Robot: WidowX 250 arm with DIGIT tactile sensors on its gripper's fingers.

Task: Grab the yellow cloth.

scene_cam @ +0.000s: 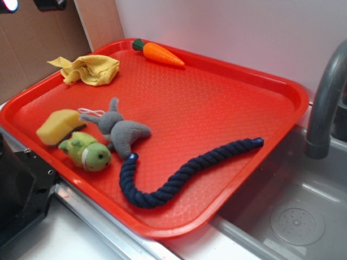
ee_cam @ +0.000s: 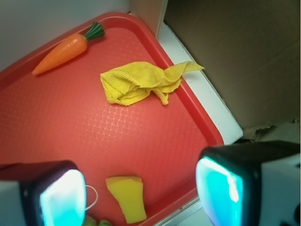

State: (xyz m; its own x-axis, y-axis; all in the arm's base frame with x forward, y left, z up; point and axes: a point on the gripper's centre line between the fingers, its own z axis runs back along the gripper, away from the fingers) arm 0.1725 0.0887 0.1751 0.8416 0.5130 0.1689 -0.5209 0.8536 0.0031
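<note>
The yellow cloth (ee_cam: 136, 82) lies crumpled near the tray's (scene_cam: 227, 108) far corner, one pointed tip draped over the raised rim, well apart from the sponge (ee_cam: 127, 197) and close to the carrot (ee_cam: 66, 51). It looks light, soft and limp, so it should bunch readily when pinched, best at the thick folded middle. The gripper (ee_cam: 141, 195) hangs above with jaws spread wide, holding nothing.

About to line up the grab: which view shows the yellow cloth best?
The wrist view: the yellow cloth lies in full sight ahead of the open gripper, one corner draped over the tray rim. The exterior view shows it smaller, at the tray's far corner.
</note>
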